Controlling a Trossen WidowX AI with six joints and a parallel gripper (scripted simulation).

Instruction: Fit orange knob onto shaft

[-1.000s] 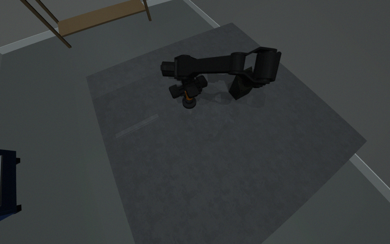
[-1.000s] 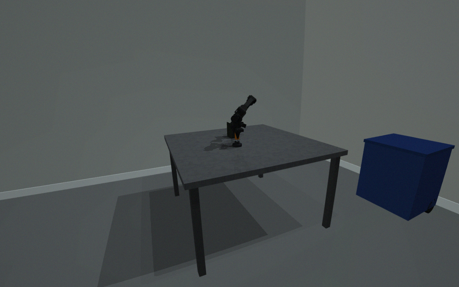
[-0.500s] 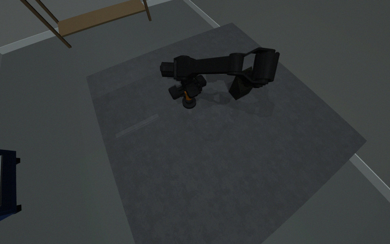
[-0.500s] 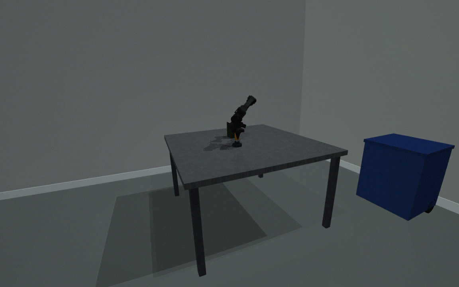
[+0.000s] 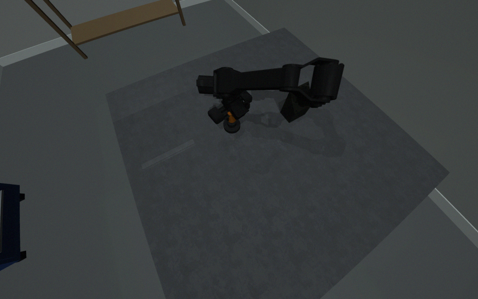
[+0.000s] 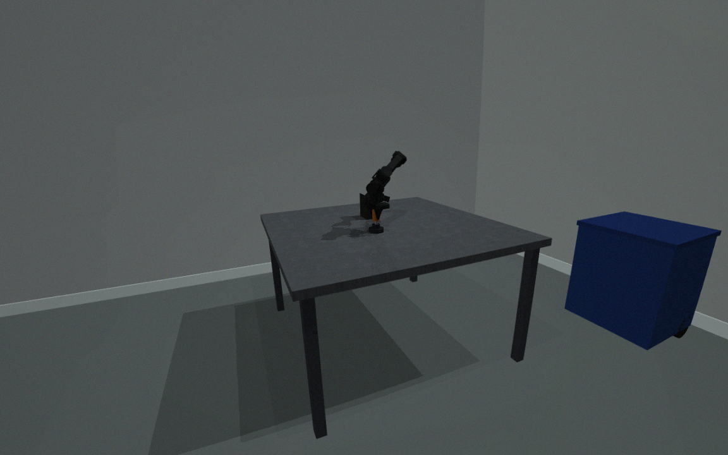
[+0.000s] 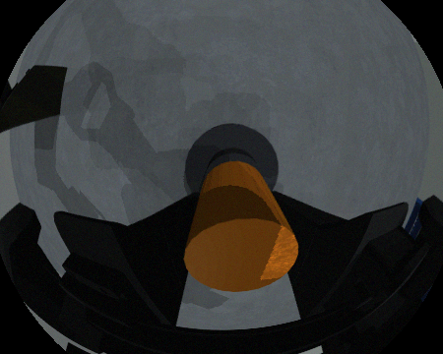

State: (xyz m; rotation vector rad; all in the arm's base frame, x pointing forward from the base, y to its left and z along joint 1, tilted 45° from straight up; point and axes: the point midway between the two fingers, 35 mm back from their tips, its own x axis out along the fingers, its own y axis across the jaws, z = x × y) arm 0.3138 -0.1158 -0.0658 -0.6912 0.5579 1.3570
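Observation:
My gripper [image 5: 230, 114] [image 6: 375, 212] [image 7: 235, 200] is shut on the orange knob [image 5: 231, 118] [image 6: 375, 217] [image 7: 238, 256], with a finger on each side of it in the wrist view. The knob is upright, directly above the dark round pedestal [image 5: 232, 130] [image 6: 376, 230] [image 7: 231, 138]. In the exterior view a small pale part shows between the knob's lower end and the pedestal's base. The knob's hole and the shaft's flat side are hidden, so their alignment cannot be told. I cannot tell how far the knob is down on the shaft.
The pedestal stands on the grey table [image 5: 263, 223] [image 6: 440, 246]. The arm's dark base block [image 5: 292, 109] [image 6: 364, 207] [image 7: 34, 93] stands on it too. A blue bin [image 5: 8, 223] [image 6: 621, 271] is beside the table. A wooden shelf [image 5: 122, 22] is at the upper left of the top view.

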